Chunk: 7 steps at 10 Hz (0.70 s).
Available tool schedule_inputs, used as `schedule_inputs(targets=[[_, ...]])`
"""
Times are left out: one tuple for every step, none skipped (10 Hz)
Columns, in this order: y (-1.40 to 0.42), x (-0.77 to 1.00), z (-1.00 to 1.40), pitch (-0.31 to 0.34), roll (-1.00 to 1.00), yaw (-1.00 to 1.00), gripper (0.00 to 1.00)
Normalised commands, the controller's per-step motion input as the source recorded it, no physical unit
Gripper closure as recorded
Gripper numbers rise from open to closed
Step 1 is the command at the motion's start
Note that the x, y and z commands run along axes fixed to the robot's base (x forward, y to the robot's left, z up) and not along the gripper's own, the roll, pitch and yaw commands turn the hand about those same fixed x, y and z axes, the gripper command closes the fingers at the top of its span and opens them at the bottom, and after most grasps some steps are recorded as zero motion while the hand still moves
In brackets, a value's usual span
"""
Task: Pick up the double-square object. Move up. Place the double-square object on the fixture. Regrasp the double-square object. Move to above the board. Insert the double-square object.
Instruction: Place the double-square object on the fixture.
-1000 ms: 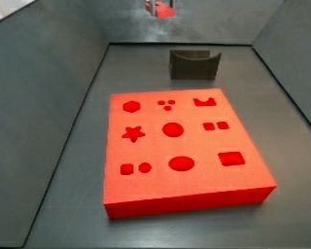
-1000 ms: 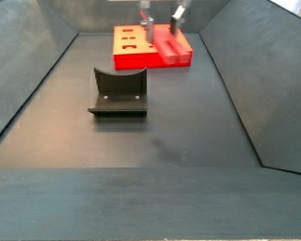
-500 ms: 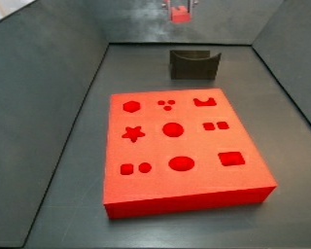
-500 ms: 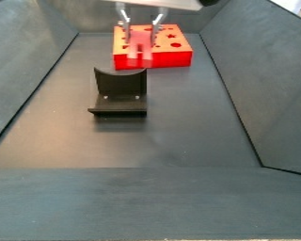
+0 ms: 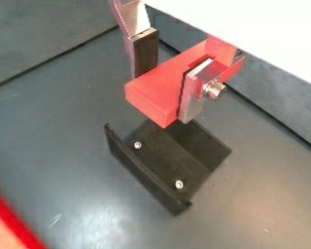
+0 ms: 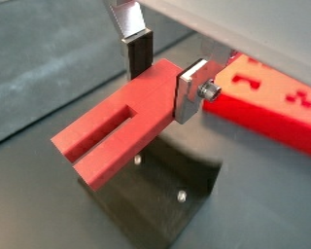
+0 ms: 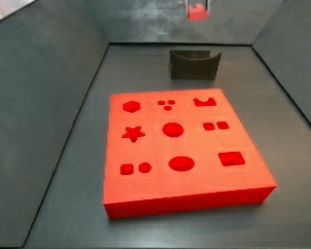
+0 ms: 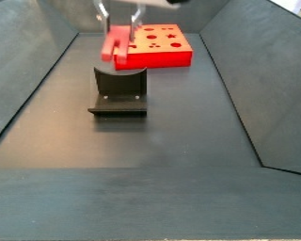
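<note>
Gripper (image 6: 161, 76), clamping the double-square object (image 6: 117, 129), is hovering above the fixture (image 5: 165, 160); next: probably lowering obj into fixture's notch.

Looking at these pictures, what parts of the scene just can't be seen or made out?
- The pincer: in the side views it is cut by the top edge; in one its fingers are too small to see clearly.
- The fixture: in a wrist view the double-square object covers its top, so its notch is hidden.
- The board: in that view, only a corner shows behind the pincer.
- Gap between piece and fixture: unclear.
</note>
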Motion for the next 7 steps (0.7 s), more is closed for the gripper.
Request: schedule_inputs(targets=[[0.02, 0.12, 0.33, 0.128, -1.00, 0.02, 1.00], [0.03, 0.08, 0.14, 0.123, -1.00, 0.00, 1.00], [0.03, 0.07, 0.09, 0.122, -1.00, 0.00, 1.00], [0.03, 0.07, 0.04, 0.130, -1.00, -0.02, 1.00], [0.04, 0.07, 0.02, 0.139, -1.00, -0.04, 1.00], [0.04, 0.08, -0.01, 0.147, -1.00, -0.06, 1.00], [0.05, 0.08, -0.01, 0.150, -1.00, -0.07, 1.00]])
